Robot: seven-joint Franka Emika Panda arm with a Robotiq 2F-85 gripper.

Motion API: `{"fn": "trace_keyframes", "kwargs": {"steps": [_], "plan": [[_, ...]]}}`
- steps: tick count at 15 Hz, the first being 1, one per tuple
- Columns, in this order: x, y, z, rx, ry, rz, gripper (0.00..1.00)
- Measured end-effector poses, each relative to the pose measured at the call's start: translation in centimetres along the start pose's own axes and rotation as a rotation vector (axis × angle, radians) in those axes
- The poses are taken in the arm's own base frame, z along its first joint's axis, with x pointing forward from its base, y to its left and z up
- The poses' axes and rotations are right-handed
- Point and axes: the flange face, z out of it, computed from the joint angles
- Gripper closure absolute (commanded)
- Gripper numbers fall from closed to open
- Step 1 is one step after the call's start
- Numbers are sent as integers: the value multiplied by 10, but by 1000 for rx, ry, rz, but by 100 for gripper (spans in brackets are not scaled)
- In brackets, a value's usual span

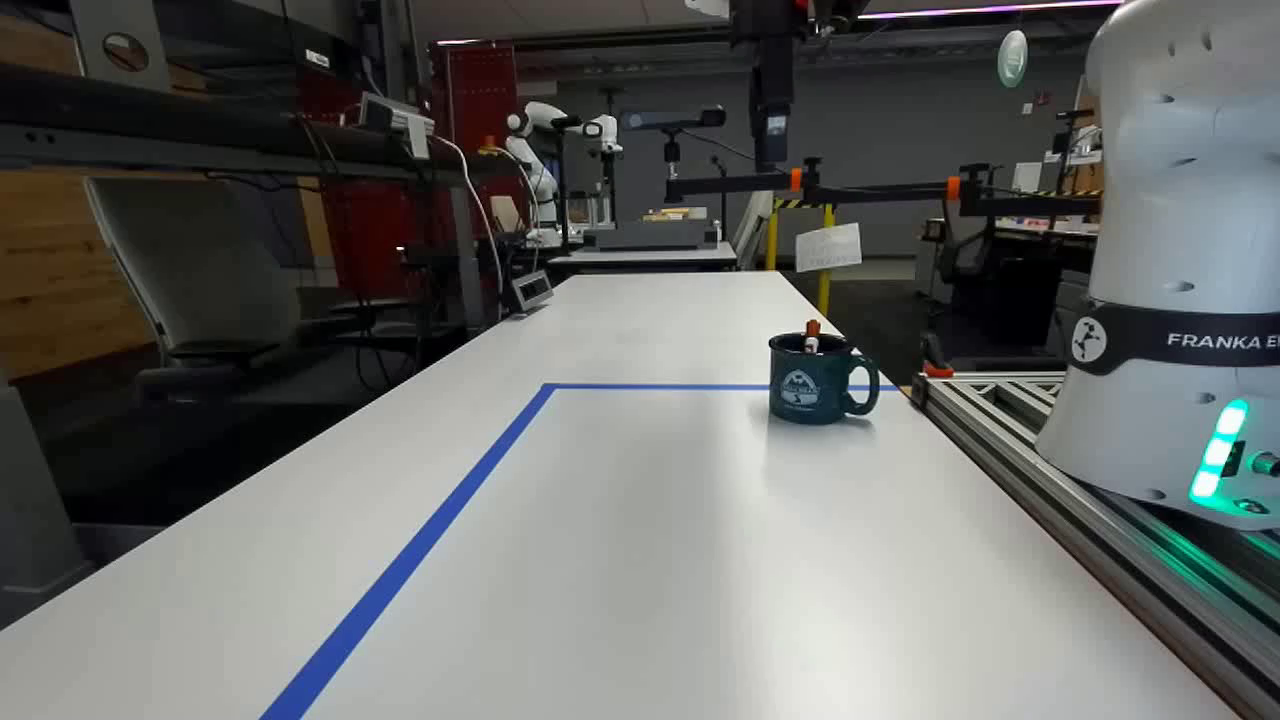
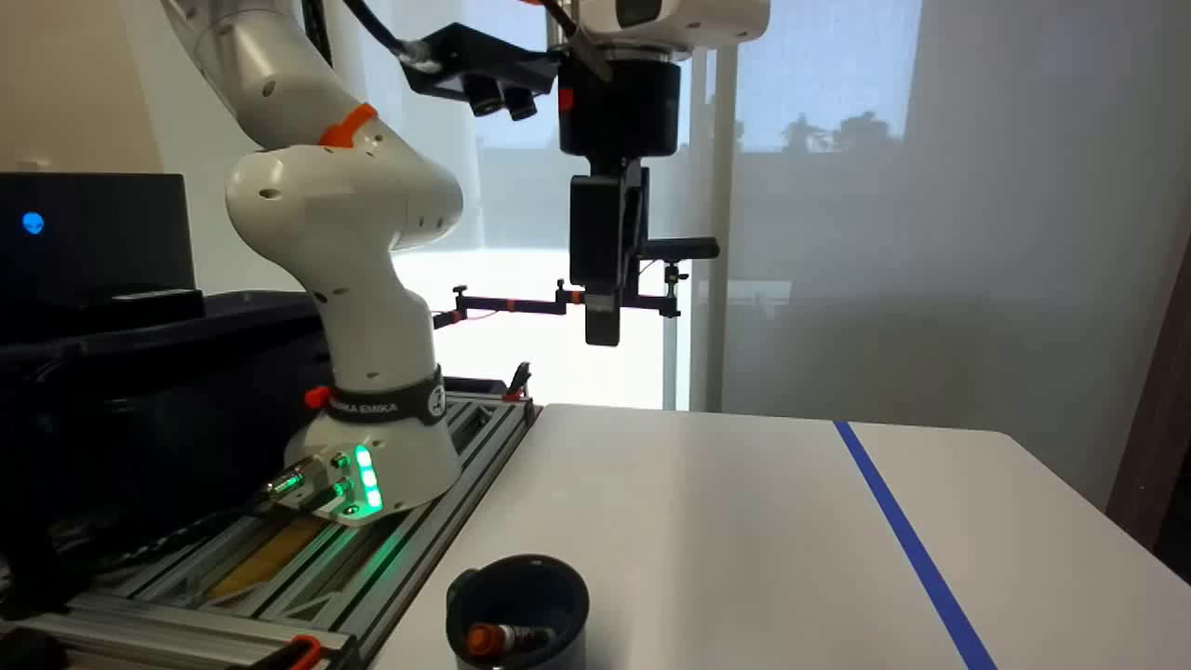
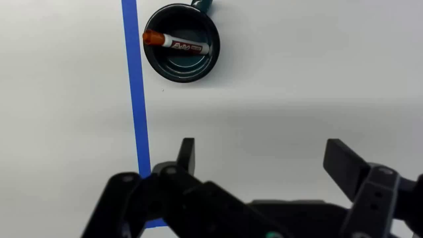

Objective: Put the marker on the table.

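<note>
fingers (image 3: 187, 153) spread wide, the gripper (image 3: 261, 152) hangs well above the white table (image 1: 620, 540)! there's the marker (image 3: 186, 45), leaning inside the dark teal mug (image 1: 812, 390), orange cap (image 3: 154, 38) at the rim, the mug near the table edge by the metal rail (image 1: 1060, 500), just beside blue tape (image 3: 136, 82).

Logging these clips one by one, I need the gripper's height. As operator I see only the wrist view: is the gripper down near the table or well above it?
Observer: Well above: in an exterior view the gripper hangs high over the table.
Operator: From overhead I can see the marker sits in the mug. Is it all below the rim?
Observer: No, in an exterior view its orange end shows above the mug's rim.
</note>
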Motion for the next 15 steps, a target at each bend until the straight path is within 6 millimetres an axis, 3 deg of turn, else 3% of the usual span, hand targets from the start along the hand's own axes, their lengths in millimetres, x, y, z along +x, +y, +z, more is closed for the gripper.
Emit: {"fn": "trace_keyframes", "kwargs": {"steps": [9, 15], "plan": [[0, -1, 0, 0, -3, -12, 0], [-3, -9, 17, -5, -119, -276, 0]]}}
